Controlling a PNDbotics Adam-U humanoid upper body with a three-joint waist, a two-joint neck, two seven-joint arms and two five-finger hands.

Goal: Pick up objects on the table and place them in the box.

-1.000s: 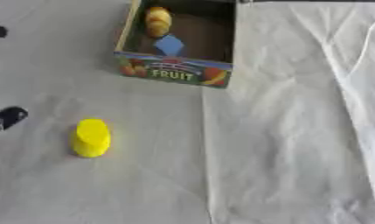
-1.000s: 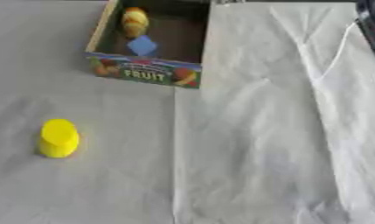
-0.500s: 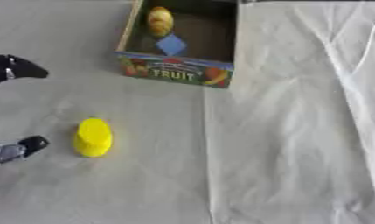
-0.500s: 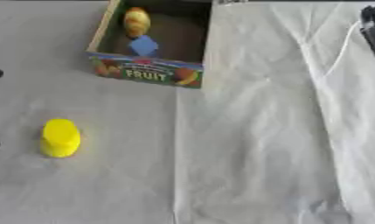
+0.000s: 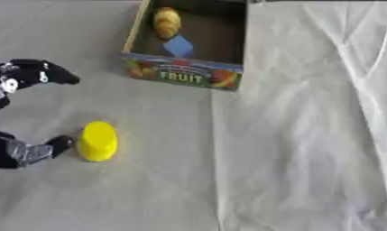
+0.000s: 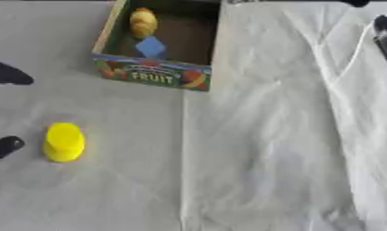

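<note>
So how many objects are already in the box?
2: a yellowish rounded item at the far end of the box and a blue piece nearer the front. The near wall may hide more.

The left hand (image 5: 22,113) is cut by the left edge, so its palm and arm stay out of sight. The box (image 5: 184,76) loses its far wall at the top edge. A dark thing (image 6: 385,31) at the table's right edge is too cropped to name.
</note>
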